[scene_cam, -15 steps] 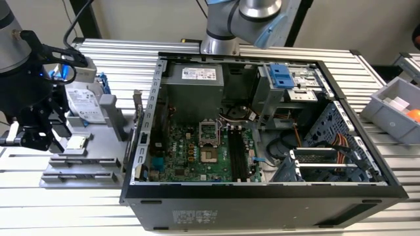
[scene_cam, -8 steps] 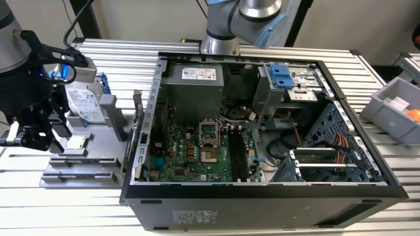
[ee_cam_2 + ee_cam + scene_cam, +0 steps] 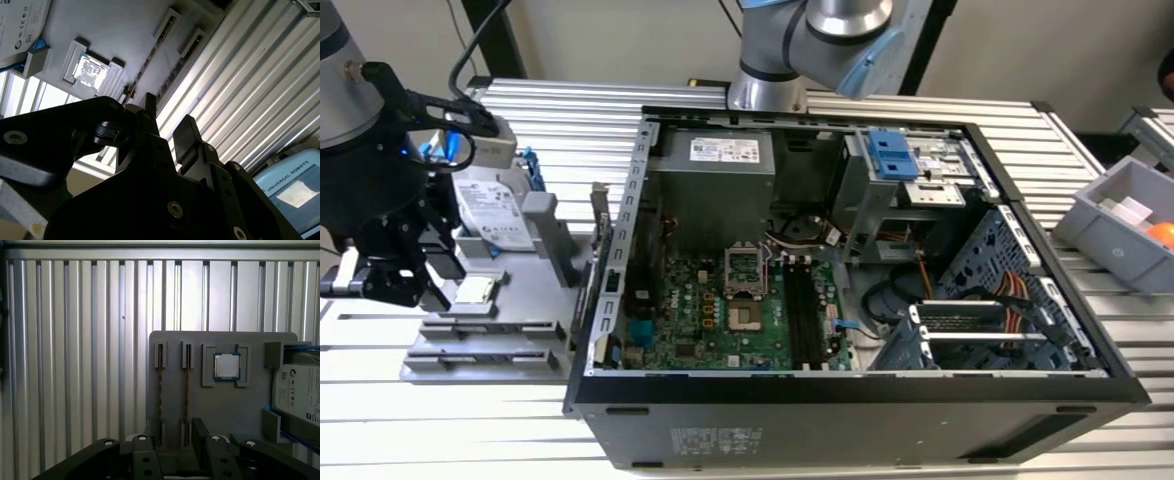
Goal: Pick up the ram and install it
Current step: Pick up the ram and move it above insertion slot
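At the exterior view's left, the end effector (image 3: 175,434) hangs over a grey holder (image 3: 470,352) on the ribbed desk (image 3: 440,425). Its fingers (image 3: 201,432) are spread and grip nothing. The ram (image 3: 160,390) stands on edge in a slot of the holder, with a second stick (image 3: 186,390) parallel just beside it. In the first wrist view both sticks line up with the gap between the fingers. A square silver chip (image 3: 226,366) sits in a recess beside the sticks, near a hard drive (image 3: 300,390) in a blue frame. Further right, the open computer case (image 3: 854,390) lies on the desk, and its motherboard (image 3: 707,310) carries long black slots (image 3: 803,312). A grey bin (image 3: 1121,215) stands at the far right.
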`<state>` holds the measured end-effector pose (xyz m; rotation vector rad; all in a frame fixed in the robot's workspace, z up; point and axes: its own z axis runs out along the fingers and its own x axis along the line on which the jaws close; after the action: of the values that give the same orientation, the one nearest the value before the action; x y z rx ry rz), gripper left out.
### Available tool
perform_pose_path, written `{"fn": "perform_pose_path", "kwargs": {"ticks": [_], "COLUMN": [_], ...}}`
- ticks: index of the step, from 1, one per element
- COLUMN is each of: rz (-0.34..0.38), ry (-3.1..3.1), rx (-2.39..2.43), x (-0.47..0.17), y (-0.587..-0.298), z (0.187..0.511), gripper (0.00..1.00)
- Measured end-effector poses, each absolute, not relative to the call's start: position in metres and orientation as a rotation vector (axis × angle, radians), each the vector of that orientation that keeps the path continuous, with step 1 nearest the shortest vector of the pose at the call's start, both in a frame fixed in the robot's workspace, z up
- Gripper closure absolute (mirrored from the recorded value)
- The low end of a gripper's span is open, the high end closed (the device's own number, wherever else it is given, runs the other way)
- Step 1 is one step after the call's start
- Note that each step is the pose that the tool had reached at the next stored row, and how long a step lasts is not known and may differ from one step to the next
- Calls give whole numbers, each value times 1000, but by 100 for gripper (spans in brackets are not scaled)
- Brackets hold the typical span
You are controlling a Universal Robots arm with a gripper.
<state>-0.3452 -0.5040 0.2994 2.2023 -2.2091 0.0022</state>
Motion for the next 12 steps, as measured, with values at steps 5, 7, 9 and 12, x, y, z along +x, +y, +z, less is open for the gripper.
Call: {"fn": "perform_pose_path", "kwargs": {"ticks": [5,7,9,12], "rz": [2,2,2,2], "ry": [-2209,-2209,-2209,-2209], "rx": [2202,2202,2202,2202], "x": [-345,-345,-345,-345], "y": [-504,-504,-504,-504], "z": [299,299,299,299], "gripper": [0,0,0,0]}}
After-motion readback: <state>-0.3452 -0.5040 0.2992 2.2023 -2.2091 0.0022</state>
